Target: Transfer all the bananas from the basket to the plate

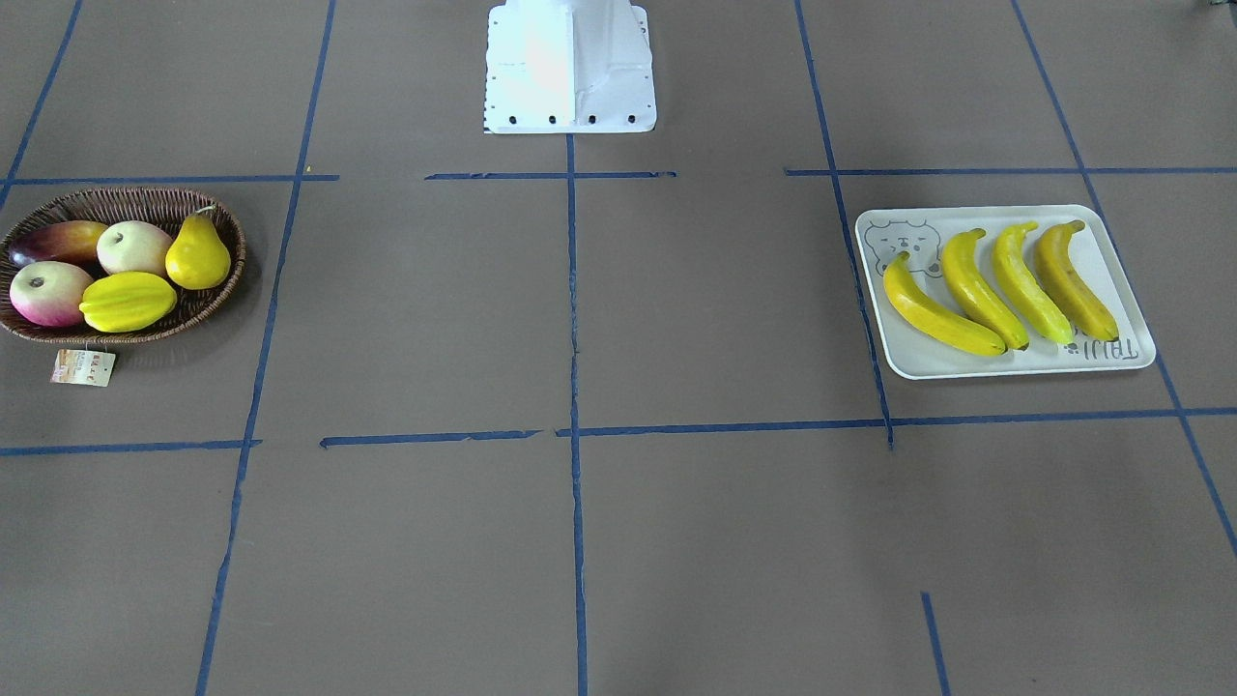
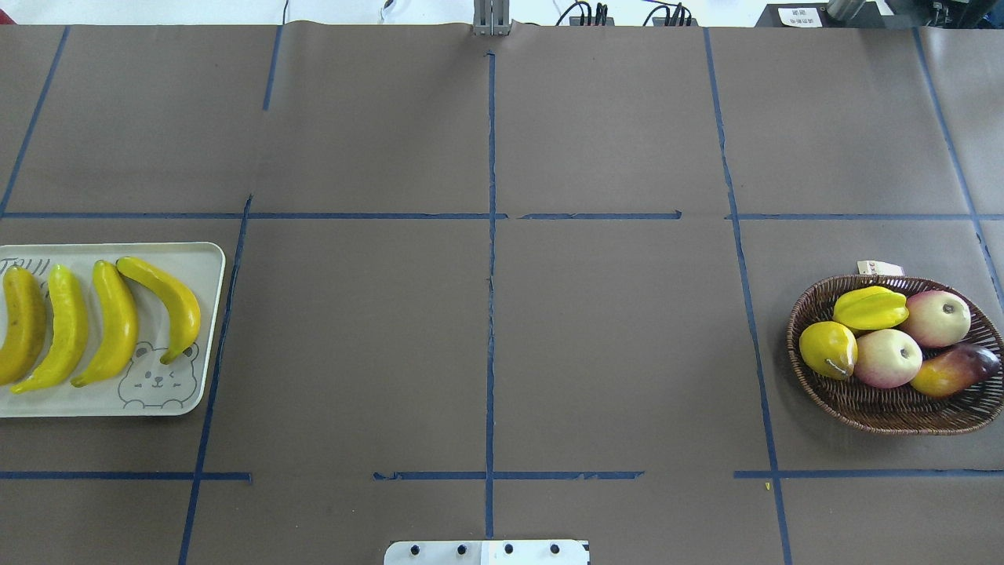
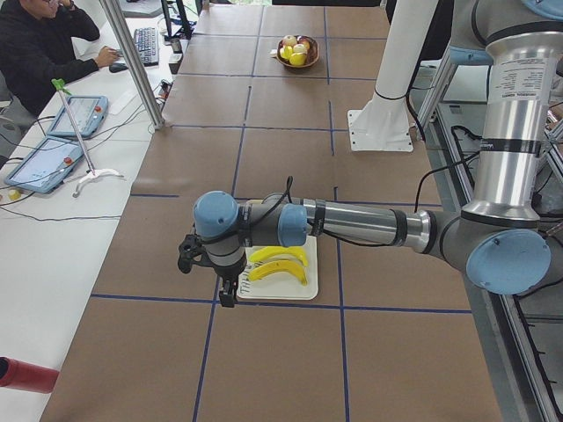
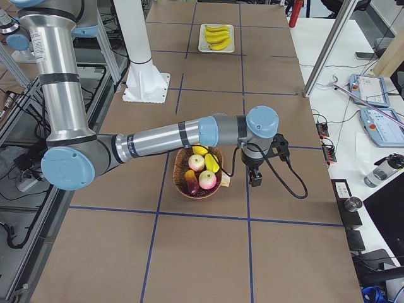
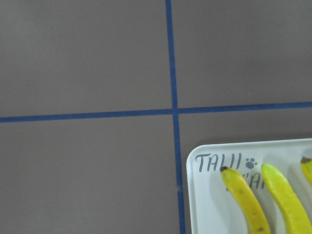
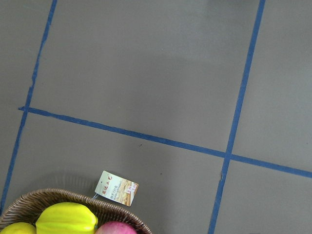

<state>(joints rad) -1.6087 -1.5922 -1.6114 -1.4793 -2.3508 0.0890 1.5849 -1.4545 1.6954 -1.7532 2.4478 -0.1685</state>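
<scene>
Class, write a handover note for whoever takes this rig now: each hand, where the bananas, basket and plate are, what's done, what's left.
Left hand: near a corner of the plate; open or shut cannot be told.
Right hand: near the basket; likewise cannot be told.
All four bananas lie side by side on the plate.
Basket holds only other fruit.
Done: the transfer, it seems. Left: nothing.

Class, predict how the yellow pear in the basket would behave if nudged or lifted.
The pear looks smooth and glossy, so probably slippery. Its rounded body would likely roll. Packed beside the starfruit, it may jostle that when moved.
</scene>
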